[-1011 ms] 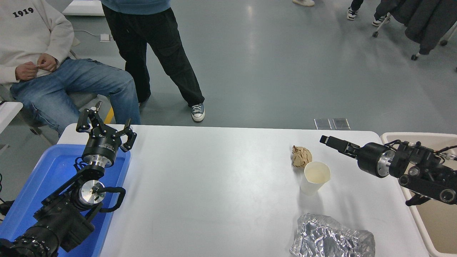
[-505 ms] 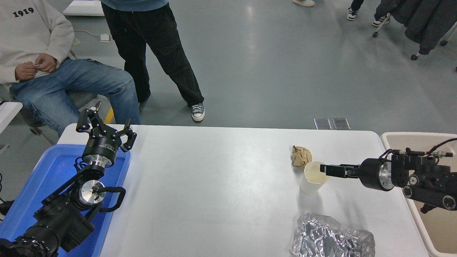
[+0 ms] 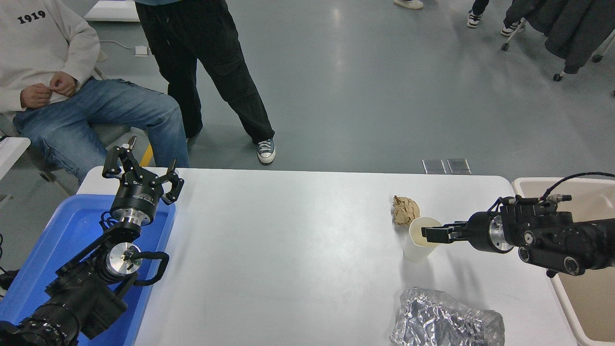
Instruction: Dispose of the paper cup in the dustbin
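Right hand [image 3: 429,234] at paper cup [image 3: 417,246] rim.

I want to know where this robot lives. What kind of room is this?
Probably a robot test lab or workshop. The white table stands on a bare grey floor, people sit and stand watching, and scrap like a paper cup is laid out for practice.

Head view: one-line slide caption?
Right gripper reaches into the upright paper cup's mouth; dustbin waits at the table's right edge.
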`<state>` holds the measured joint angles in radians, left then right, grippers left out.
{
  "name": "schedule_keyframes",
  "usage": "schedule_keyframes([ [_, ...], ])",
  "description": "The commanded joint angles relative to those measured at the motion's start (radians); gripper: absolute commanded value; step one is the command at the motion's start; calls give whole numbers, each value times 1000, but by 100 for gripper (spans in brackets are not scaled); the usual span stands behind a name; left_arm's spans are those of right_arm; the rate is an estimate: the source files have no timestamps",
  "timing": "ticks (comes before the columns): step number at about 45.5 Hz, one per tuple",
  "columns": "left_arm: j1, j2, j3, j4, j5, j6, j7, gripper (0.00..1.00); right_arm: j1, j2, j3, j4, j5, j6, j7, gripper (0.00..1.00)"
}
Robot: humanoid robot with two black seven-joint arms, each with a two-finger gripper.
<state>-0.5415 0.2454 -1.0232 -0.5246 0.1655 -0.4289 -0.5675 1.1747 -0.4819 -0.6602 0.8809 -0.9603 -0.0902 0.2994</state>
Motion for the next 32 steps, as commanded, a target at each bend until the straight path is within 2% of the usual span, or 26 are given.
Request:
schedule_keyframes([
  [1, 0, 0, 0, 0, 0, 1, 0, 100, -1, 14, -10, -19, 0, 0, -6, 98],
  [5, 0, 0, 0, 0, 0, 1, 0, 100, 2, 17, -12, -14, -9, 0, -5, 87],
  [7, 0, 0, 0, 0, 0, -1, 0, 100, 5, 17, -12, -13, -11, 1, -2, 77],
  [10, 0, 0, 0, 0, 0, 1, 0, 100, 5, 19, -16, -14, -15, 1, 0, 55],
  [14, 0, 0, 0, 0, 0, 1, 0, 100, 8, 19, -21, -16, -15, -3, 4, 44],
  [20, 0, 0, 0, 0, 0, 1, 0, 100, 13, 17, -24, -19, -38, -3, 15, 6],
  [24, 0, 0, 0, 0, 0, 1, 0, 100, 14, 17, -24, -19, -58, -3, 17, 0],
  [32, 0, 0, 0, 0, 0, -1, 0, 100, 14, 16, -25, -19, -67, -3, 24, 0],
])
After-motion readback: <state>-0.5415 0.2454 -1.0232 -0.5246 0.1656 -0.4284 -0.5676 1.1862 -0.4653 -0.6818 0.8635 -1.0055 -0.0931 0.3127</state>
